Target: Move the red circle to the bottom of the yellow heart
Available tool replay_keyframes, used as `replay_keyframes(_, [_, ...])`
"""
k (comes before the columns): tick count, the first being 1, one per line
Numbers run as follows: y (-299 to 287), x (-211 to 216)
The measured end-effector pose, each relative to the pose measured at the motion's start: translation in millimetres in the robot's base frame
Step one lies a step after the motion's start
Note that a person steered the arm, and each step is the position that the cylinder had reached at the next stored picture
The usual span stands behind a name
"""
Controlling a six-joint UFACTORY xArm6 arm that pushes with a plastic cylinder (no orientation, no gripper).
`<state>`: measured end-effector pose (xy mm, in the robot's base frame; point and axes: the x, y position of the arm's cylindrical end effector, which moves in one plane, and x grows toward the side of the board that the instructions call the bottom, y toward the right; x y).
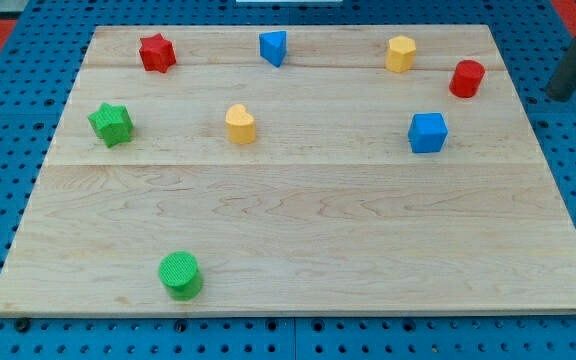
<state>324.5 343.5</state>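
The red circle (466,78) stands near the board's right edge, in the upper part of the view. The yellow heart (240,124) lies far to its left, left of the board's middle and slightly lower. My tip (560,94) is off the wooden board, over the blue pegboard to the right of the red circle, with a clear gap between them. The dark rod slants up to the view's top right corner.
A yellow hexagon (400,53) and a blue cube (428,132) sit left of the red circle. A blue triangle (273,47) and a red star (156,52) lie along the top. A green star (111,123) is at the left and a green circle (180,275) at the bottom left.
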Motion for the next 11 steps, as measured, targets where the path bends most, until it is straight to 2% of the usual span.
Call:
replay_keyframes(2, [-43,-42])
replay_keyframes(5, [-42,-45])
replay_keyframes(7, [-62,-36])
replay_keyframes(8, [-93,-38])
replay_keyframes(9, [-141,-15])
replay_keyframes(10, [-164,14])
replay_keyframes(11, [-128,-4])
